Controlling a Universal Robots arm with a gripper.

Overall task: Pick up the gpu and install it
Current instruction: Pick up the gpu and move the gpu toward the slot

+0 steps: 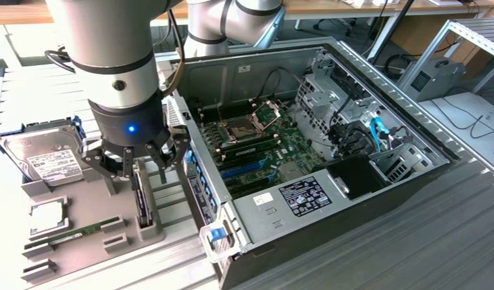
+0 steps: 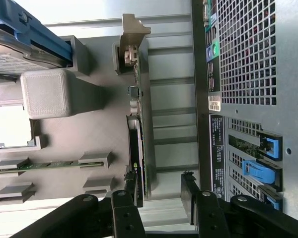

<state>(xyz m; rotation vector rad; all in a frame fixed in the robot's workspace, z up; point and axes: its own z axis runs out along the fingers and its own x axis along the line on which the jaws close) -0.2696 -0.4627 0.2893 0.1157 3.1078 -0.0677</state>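
We see thin black gpu card w/ silver bracket standing on edge, narrow gap to open dark metal pc case; black pincer spread wide, straddling it, no pinch.

Arm: silver-grey cylindrical segments, dark band between them.
Wrist collar: black, one small blue light (lit).
Hand: black linked fingers with round pivot pins.
Cable: thin, black, alongside the arm.
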